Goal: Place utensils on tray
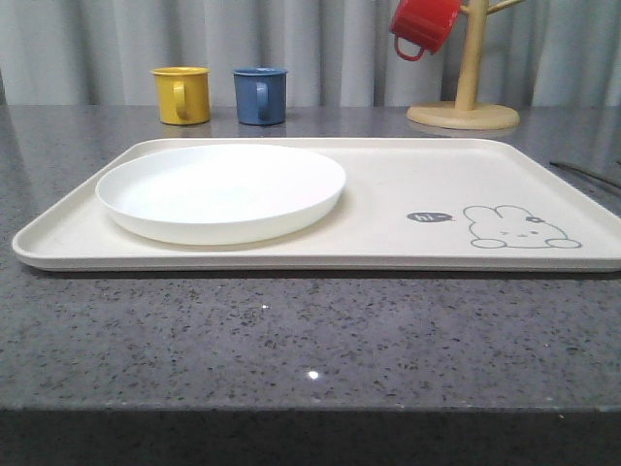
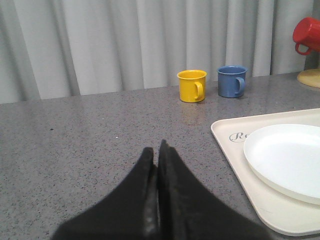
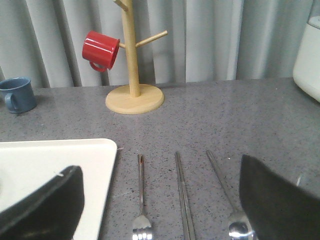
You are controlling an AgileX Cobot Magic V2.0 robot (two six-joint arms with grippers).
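Hovering with jaws wide apart, our right gripper (image 3: 160, 200) framed the fork (image 3: 141, 200), chopsticks (image 3: 183, 197) and spoon (image 3: 227, 197), lying parallel beside the tray (image 3: 60, 160), handles toward the curtain. Our left gripper (image 2: 156, 165) was pressed closed, holding nothing.

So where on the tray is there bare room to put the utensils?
The tray is bare between the white plate and the rabbit drawing, and behind that drawing toward the far rim. The left half is crowded by the plate.

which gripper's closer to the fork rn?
Right. The right gripper hangs open over the fork, beside the tray. The left gripper sits shut beyond the tray's left end.
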